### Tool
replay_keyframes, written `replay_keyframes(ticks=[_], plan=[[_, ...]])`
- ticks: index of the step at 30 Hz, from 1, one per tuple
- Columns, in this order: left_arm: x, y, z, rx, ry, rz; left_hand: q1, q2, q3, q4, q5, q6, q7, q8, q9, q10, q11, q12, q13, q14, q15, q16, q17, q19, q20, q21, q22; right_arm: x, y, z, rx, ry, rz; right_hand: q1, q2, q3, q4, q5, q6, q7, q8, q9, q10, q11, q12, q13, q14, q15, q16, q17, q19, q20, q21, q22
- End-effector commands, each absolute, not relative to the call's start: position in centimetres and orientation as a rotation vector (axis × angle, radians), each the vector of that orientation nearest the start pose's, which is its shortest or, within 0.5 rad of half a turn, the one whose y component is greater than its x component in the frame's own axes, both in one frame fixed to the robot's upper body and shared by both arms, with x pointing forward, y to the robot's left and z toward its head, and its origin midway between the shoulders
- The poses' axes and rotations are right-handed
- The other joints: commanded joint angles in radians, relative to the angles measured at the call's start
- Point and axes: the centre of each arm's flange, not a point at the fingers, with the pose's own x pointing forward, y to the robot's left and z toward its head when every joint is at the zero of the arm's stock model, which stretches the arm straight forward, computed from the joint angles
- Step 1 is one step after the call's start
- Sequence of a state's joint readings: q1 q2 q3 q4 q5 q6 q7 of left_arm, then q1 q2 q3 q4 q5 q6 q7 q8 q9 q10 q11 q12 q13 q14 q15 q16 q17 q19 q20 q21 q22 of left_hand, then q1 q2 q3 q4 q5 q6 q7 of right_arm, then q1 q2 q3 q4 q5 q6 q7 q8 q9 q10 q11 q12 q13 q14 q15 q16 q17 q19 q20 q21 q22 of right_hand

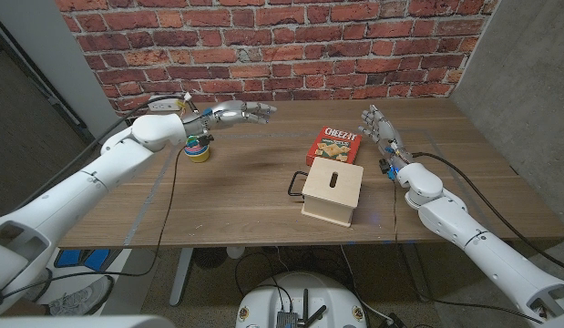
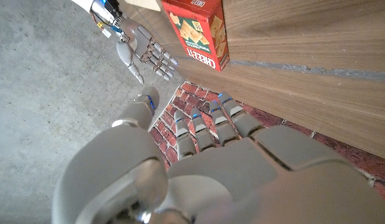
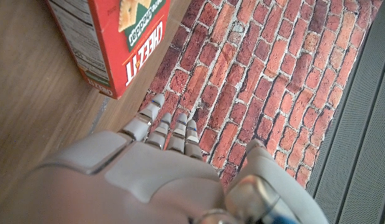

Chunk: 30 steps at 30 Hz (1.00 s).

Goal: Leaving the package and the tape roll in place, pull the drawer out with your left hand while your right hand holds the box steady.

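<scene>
Both of my arms are raised above the tabletop (image 1: pixel 227 196), and neither robot hand has anything in it. My left robot hand (image 1: pixel 234 112) hangs with fingers stretched out and apart, well away from the wooden box (image 1: pixel 333 191), off past its handle side and toward the brick wall. My right robot hand (image 1: pixel 382 128) stands open too, fingers up, near the box's far corner on the opposite side.

The box sits just in front of the Cheez-It package (image 1: pixel 335 146); from the head view I cannot tell if they touch. The drawer looks closed, and its dark wire handle (image 1: pixel 295 181) juts from the side of the box that faces my left arm. The tape roll (image 1: pixel 199 150) lies well off from the box, beneath my left forearm.

As I judge it, nothing is started yet. I should first lower my right robot hand onto the box's slotted lid and press down, staying clear of the package behind. Then I bring my left robot hand low, passing over the tape roll without brushing it, hook the handle, and pull straight away from the box.
</scene>
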<state>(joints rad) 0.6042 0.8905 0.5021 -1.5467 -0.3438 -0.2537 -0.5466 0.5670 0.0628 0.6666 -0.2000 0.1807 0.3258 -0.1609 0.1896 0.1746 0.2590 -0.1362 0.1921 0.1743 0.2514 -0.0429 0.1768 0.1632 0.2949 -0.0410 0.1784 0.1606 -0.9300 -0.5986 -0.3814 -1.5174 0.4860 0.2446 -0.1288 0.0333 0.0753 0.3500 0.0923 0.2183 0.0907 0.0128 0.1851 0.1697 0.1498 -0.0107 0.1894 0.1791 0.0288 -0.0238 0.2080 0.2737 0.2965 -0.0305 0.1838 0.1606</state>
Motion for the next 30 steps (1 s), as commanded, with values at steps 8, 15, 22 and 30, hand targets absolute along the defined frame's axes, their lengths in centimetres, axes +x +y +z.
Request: replay_keyframes(ticks=[8, 15, 22, 30], plan=[[56.8, 26.5, 13.1, 1.319, -0.638, -0.790, 0.119, -0.034, 0.010, 0.001, -0.005, 0.002, -0.030, 0.008, 0.006, 0.015, -0.036, 0.001, 0.002, 0.007, -0.166, -0.002, -0.001, -0.036, -0.017, -0.001, 0.004, 60.1, -26.6, -2.5, -0.147, -0.665, 0.085, 0.010, 0.031, 0.012, -0.001, 0.005, 0.009, 0.003, 0.001, 0.003, 0.014, 0.000, 0.001, 0.002, 0.014, 0.006, 0.003, -0.003, 0.008, 0.006, 0.003, 0.005], [56.6, 25.7, 13.6, 1.446, -0.712, -0.796, 0.157, -0.048, 0.007, 0.002, -0.004, 0.009, -0.039, 0.012, 0.006, 0.021, -0.049, 0.000, 0.002, 0.003, -0.172, -0.004, -0.001, -0.040, -0.023, 0.001, 0.005, 59.5, -26.3, -3.1, -0.139, -0.673, 0.062, 0.010, 0.031, 0.012, -0.002, 0.004, 0.010, 0.004, 0.001, 0.003, 0.015, 0.001, 0.001, 0.002, 0.015, 0.007, 0.003, -0.004, 0.009, 0.006, 0.003, 0.005], [56.3, 24.8, 13.5, 1.585, -0.776, -0.819, 0.204, -0.060, -0.003, 0.008, -0.005, 0.004, -0.027, 0.010, 0.007, 0.010, -0.043, -0.004, 0.002, -0.006, -0.152, -0.004, 0.000, -0.030, -0.045, 0.006, 0.005, 59.2, -26.2, -3.3, -0.145, -0.676, 0.046, 0.010, 0.031, 0.013, -0.002, 0.004, 0.012, 0.004, 0.001, 0.003, 0.015, 0.002, 0.000, 0.002, 0.016, 0.006, 0.004, -0.006, 0.010, 0.006, 0.003, 0.005], [56.2, 24.1, 13.5, 1.703, -0.855, -0.838, 0.224, -0.065, -0.013, 0.010, -0.006, 0.013, -0.029, 0.013, 0.008, 0.018, -0.050, -0.002, 0.003, 0.004, -0.162, -0.001, 0.000, -0.022, -0.054, 0.009, 0.005, 59.0, -26.1, -3.4, -0.149, -0.682, 0.036, 0.010, 0.031, 0.015, -0.002, 0.003, 0.012, 0.003, 0.001, 0.003, 0.017, 0.003, 0.000, 0.002, 0.017, 0.006, 0.004, -0.007, 0.010, 0.006, 0.003, 0.005]])
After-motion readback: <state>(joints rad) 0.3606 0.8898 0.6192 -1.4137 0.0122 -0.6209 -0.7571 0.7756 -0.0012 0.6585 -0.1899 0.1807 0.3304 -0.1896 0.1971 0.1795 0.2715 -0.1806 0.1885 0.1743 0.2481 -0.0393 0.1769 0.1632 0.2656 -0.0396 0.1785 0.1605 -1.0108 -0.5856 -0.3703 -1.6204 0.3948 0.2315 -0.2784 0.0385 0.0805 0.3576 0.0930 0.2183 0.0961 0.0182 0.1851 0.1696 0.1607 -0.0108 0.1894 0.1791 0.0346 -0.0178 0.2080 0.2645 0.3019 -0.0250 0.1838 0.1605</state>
